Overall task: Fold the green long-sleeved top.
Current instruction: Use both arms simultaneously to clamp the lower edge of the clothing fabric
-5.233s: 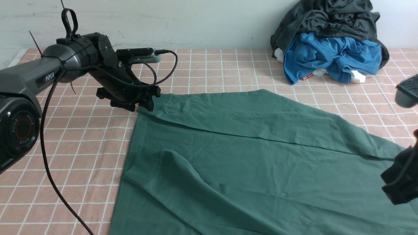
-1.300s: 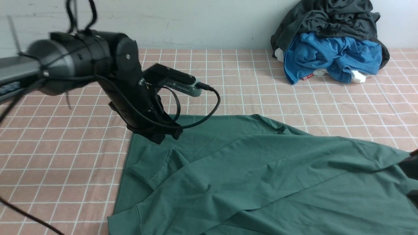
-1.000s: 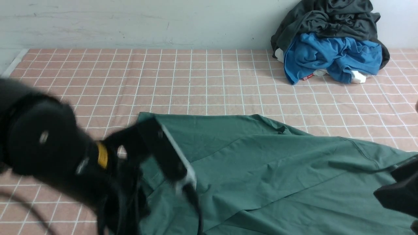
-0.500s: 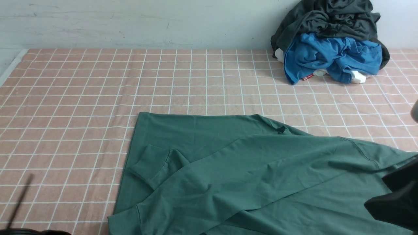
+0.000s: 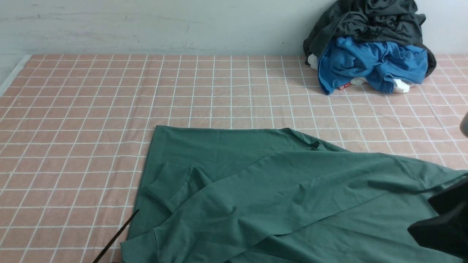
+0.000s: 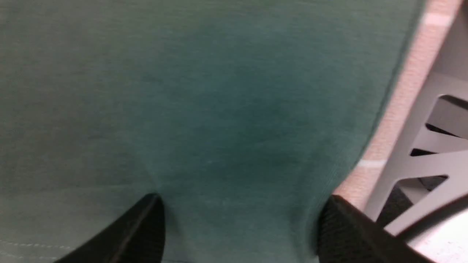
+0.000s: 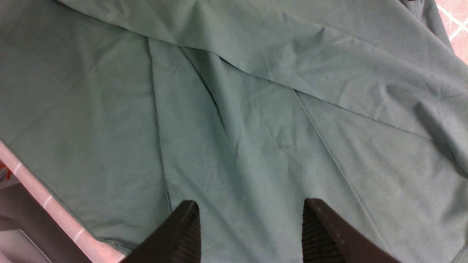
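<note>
The green long-sleeved top (image 5: pixel 278 190) lies on the pink checked cloth, its far part folded over toward me, with a cuffed sleeve (image 5: pixel 172 186) on its left side. My left gripper (image 6: pixel 241 226) is open just above the green fabric (image 6: pixel 204 109) near its edge, nothing between the fingers. It is out of the front view; only a thin black strand (image 5: pixel 115 235) shows. My right gripper (image 7: pixel 252 230) is open over the creased green cloth (image 7: pixel 256 109), holding nothing. A dark part of the right arm (image 5: pixel 444 223) shows at the near right.
A heap of dark grey (image 5: pixel 365 18) and bright blue (image 5: pixel 369 62) garments sits at the far right against the wall. The pink checked cloth (image 5: pixel 91 109) covers the table. In the left wrist view a grey frame (image 6: pixel 420 146) stands beyond the table's edge.
The left gripper carried the top's far left corner toward me, opened and let go, then swept out of the front view. The top has stayed still since. The right arm barely moved.
</note>
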